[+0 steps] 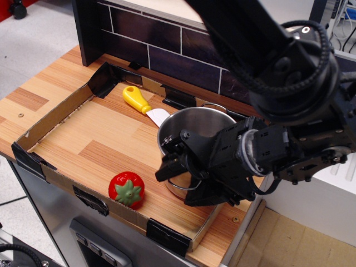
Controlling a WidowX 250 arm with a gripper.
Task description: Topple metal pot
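One pot (196,123) stands upright on the worktop (83,139), near the right end of a shallow cardboard tray (53,114) whose corners are bound with black tape. It is shiny steel; one thin wire handle shows at its far rim, and a second loop shows at its near side, just under the gripper (169,164). The single black gripper hangs over the pot's near rim and front wall, hiding much of the opening. Whether its jaws are apart, together or clamped on the rim cannot be told from this angle.

One red strawberry (127,189) with a green top lies near the tray's front edge, left of the pot and apart from it. One knife (142,104) with a yellow handle lies behind, its pale blade reaching the pot's far side.
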